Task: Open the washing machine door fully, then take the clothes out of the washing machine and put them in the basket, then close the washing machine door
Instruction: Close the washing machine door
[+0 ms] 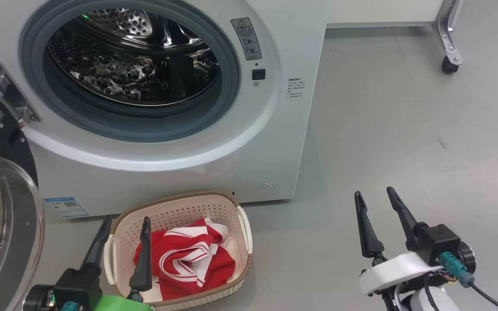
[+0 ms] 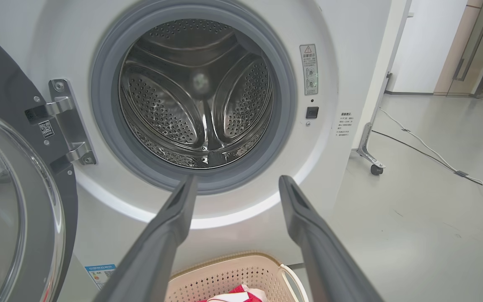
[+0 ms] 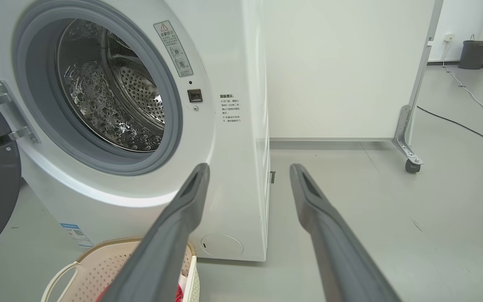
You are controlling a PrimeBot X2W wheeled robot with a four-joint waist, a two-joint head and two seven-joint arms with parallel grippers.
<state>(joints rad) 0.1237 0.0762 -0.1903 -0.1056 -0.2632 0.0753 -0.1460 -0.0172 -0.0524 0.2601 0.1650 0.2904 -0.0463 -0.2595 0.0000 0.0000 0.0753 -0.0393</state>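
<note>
Red clothes [image 1: 188, 259] in basket [image 1: 180, 214], head view

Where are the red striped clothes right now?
In the head view, the clothes lie inside the basket on the floor, low and left of centre, just in front of the washing machine and near the left gripper.

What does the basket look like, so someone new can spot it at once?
Find the big white washing machine with its round door swung open. On the grey floor right before its front sits the basket, a cream perforated tub with a brown rim and white handles. It alone holds the red-and-white striped clothes.
</note>
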